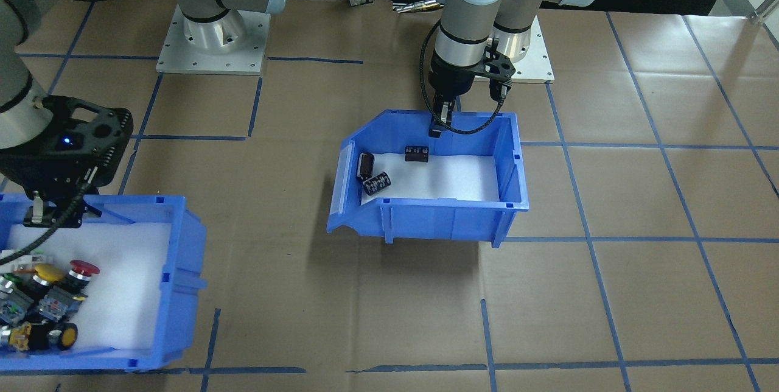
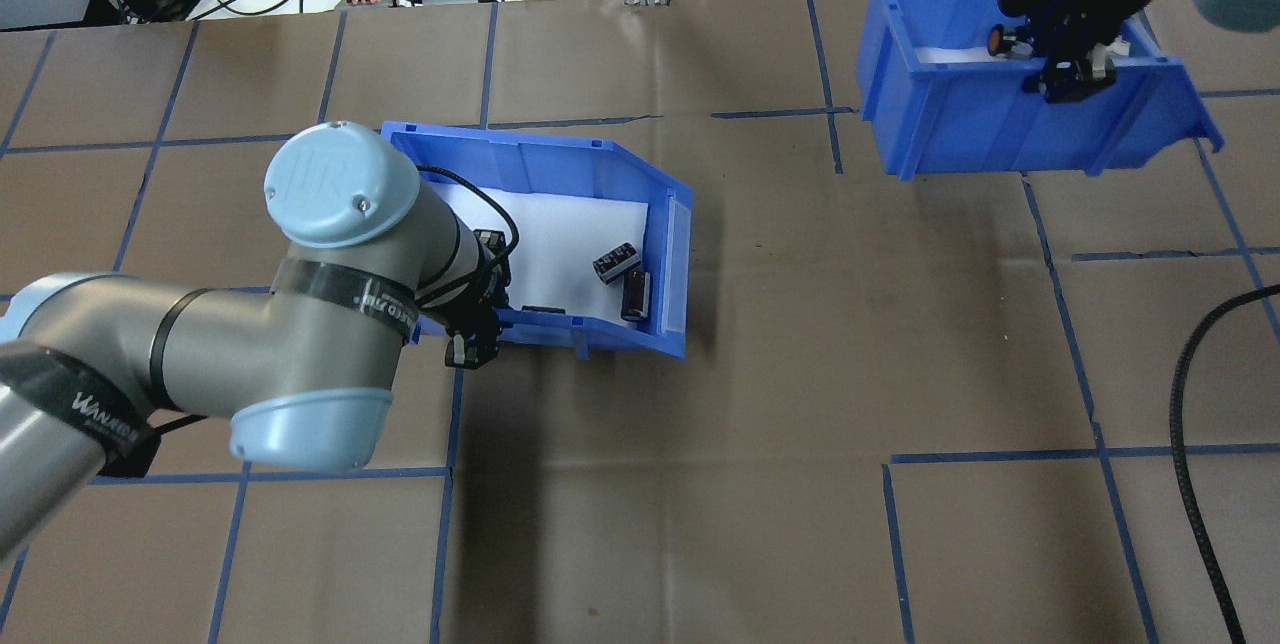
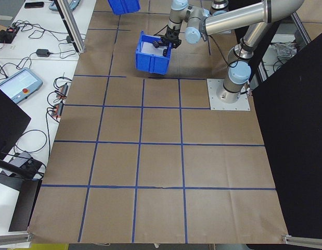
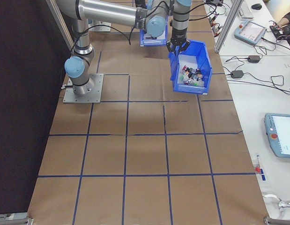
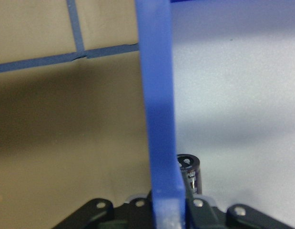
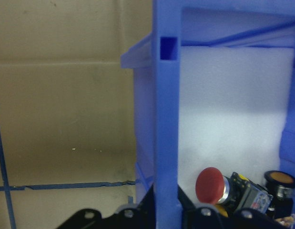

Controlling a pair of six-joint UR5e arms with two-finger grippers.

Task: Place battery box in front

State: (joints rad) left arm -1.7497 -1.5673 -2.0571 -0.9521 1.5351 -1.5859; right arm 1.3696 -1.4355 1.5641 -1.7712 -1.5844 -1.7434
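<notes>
1. Near the middle of the worktop (image 1: 608, 294), toward the robot's edge, the battery box (image 1: 453, 221) hangs tilted, its shadow lying apart from it. The left gripper (image 1: 439, 125) is closed on the box's wall nearest the robot, one finger inside and one outside. A one-sided pinch like this could let the box swing or slip out if the arm moves fast.
2. At the worktop's far edge on the robot's right, the switch bin (image 1: 176, 246) is held the same way, the right gripper (image 2: 1070, 74) clamped on its wall. A crossing path could knock the two bins together.
3. Inside the battery box, the loose batteries (image 1: 376, 182) lie on the white liner (image 1: 462, 176) near the sloped open end; more tilt that way could roll them out.
</notes>
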